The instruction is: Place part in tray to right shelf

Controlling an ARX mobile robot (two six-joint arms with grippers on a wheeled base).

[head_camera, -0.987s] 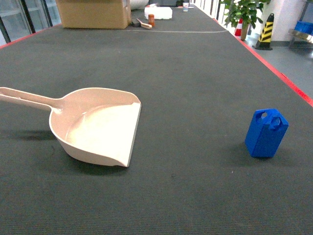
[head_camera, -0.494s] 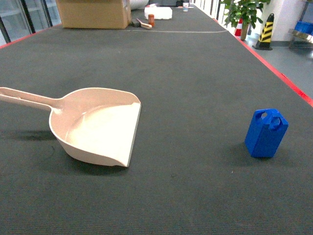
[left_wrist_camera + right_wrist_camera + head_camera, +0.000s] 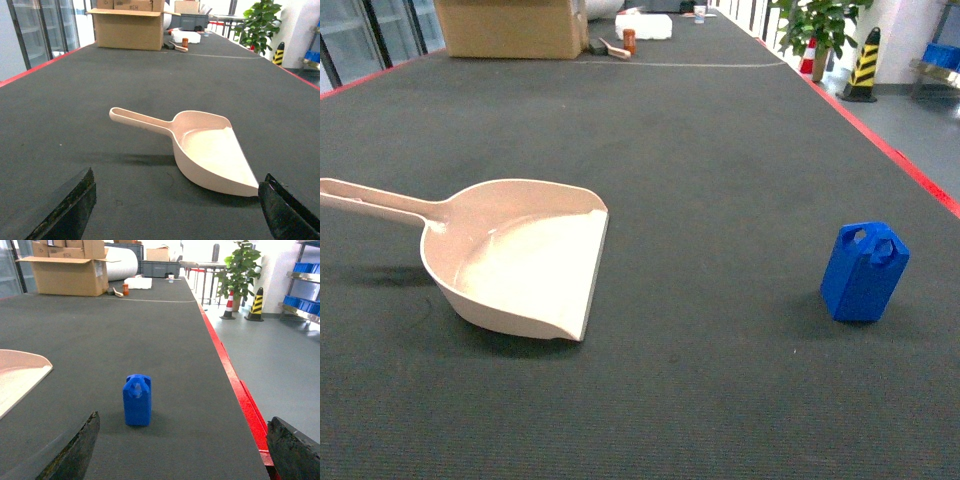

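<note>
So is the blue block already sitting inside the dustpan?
No, the blue block stands upright on the dark mat well to the right of the beige dustpan, which holds nothing.

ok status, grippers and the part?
Left gripper open, facing the tray. Right gripper open, facing the part. Part upright on the mat, outside the tray. Nothing between them.

Bright, even overhead light w/ daylight from far windows. Soft shadows under tray (image 3: 520,255) and part (image 3: 863,272). Slight glare on tray's inner surface. Background a bit soft; wrist views' near edges blurred.
</note>
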